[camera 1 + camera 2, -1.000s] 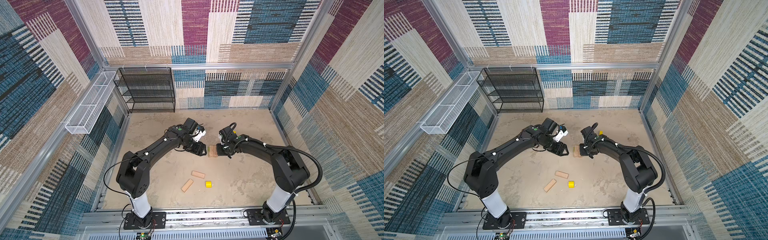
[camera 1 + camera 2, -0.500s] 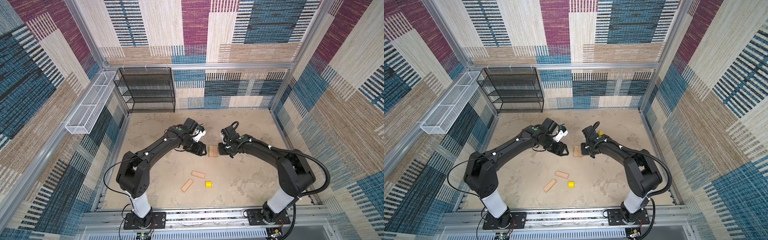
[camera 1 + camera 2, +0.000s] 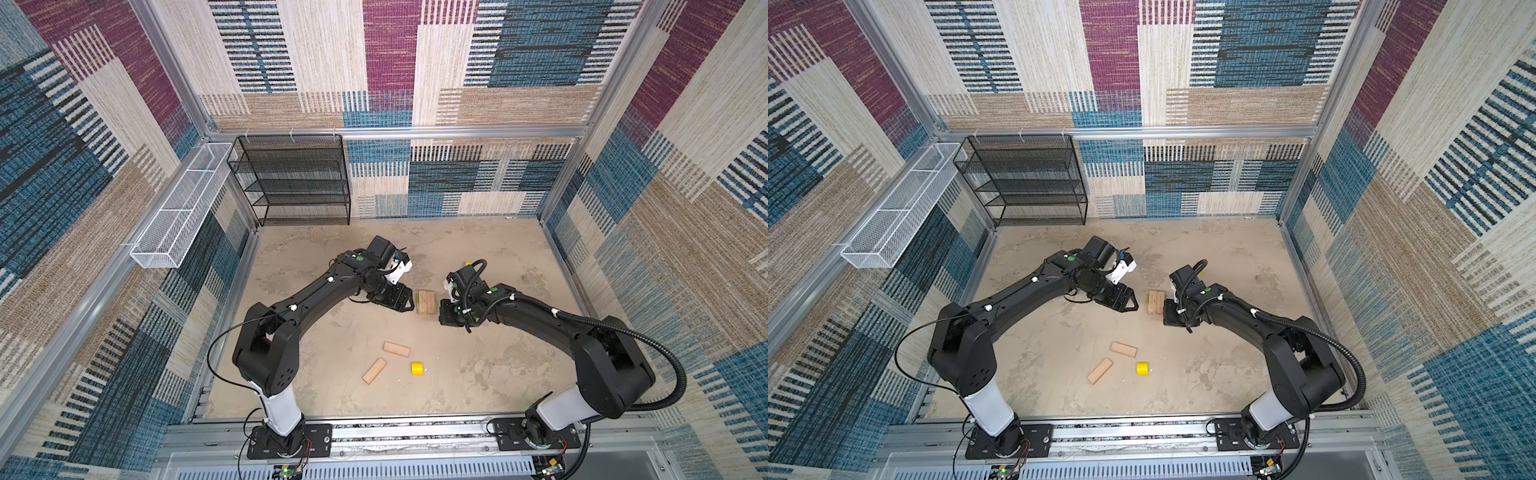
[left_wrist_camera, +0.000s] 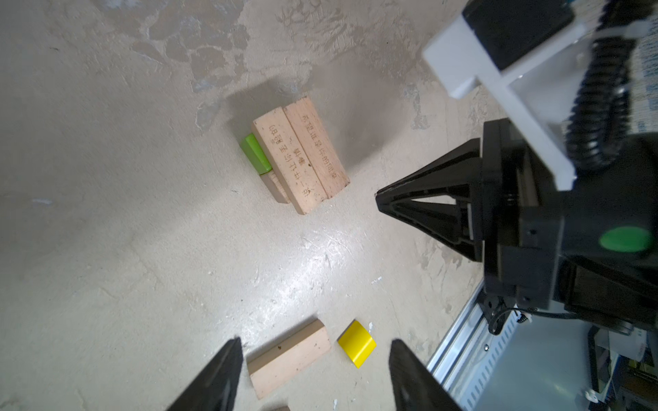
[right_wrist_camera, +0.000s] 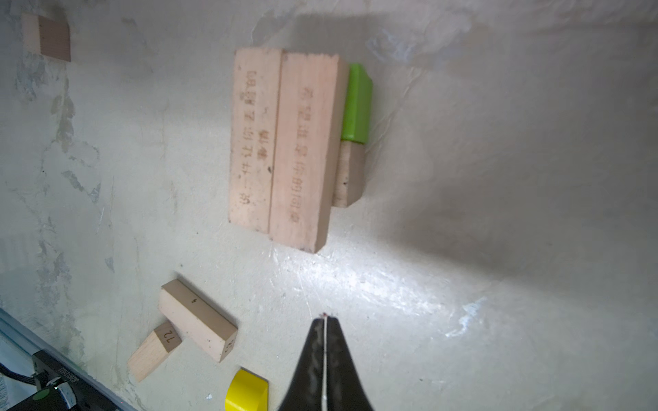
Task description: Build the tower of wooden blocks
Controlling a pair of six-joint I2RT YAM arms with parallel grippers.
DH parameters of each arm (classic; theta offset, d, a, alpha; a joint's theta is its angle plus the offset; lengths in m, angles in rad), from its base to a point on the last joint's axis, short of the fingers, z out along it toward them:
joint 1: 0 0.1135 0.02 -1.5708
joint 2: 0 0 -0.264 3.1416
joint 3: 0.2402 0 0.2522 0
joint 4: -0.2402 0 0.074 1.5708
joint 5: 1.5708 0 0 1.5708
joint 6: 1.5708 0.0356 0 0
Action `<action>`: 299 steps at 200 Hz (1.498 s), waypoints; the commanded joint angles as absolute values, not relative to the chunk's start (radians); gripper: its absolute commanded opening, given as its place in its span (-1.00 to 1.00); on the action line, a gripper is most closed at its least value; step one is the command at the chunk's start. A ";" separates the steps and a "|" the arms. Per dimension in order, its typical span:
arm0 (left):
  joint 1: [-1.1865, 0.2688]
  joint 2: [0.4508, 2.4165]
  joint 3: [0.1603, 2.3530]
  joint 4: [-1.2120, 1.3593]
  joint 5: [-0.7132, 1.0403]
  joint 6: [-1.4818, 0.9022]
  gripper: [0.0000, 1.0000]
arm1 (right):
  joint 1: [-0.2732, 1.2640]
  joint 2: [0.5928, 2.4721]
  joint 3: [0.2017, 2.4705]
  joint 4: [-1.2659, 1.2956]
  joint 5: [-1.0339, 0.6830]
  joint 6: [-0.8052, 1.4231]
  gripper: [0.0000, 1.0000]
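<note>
The tower point(image 3: 427, 302) point(image 3: 1156, 302) is low: two tan planks point(image 5: 285, 142) lie side by side across a lime-green brick point(image 5: 356, 103) and a tan block point(image 5: 350, 174). My left gripper point(image 3: 407, 302) point(image 4: 315, 347) stands open just left of it, holding nothing. To the tower's right is my right gripper point(image 3: 444, 309) point(image 5: 324, 316), shut and empty, its tip a short way off. Two loose tan planks point(image 3: 396, 349) point(image 3: 374, 371) and a yellow piece point(image 3: 417, 368) lie nearer the front. Another tan block point(image 5: 46, 37) shows in the right wrist view.
A black mesh shelf point(image 3: 297, 178) stands at the back left, and a white wire basket point(image 3: 178, 208) hangs on the left wall. A metal rail point(image 3: 374, 432) runs along the front. A small yellow piece point(image 3: 468, 263) peeks out behind the right wrist.
My right gripper has closed fully and drawn back a little to the right, off the tower's side. The left arm and the blocks have not moved.
</note>
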State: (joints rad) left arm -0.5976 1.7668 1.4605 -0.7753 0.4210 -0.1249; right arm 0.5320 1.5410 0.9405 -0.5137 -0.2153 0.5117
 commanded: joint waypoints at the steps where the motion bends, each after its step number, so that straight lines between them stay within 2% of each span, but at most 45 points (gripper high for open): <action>1: -0.595 1.767 1.468 -0.784 0.426 -0.140 0.39 | 0.540 1.561 0.947 -0.460 -0.245 0.538 -0.83; 99: -0.592 1.757 1.465 -0.784 0.419 -0.137 0.39 | 0.540 1.649 0.995 -0.471 -0.209 0.509 -0.83; 225: -0.589 1.755 1.464 -0.785 0.420 -0.138 0.39 | 0.540 1.660 1.023 -0.490 -0.161 0.492 -0.82; 299: -0.587 1.760 1.462 -0.784 0.416 -0.139 0.39 | 0.540 1.606 1.006 -0.516 -0.208 0.500 -0.82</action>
State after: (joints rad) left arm -0.5873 1.7645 1.4605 -0.7750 0.4210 -0.1249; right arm 0.5392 1.6417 1.0138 -0.4961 -0.1909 0.4957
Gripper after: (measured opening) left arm 0.695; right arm 0.092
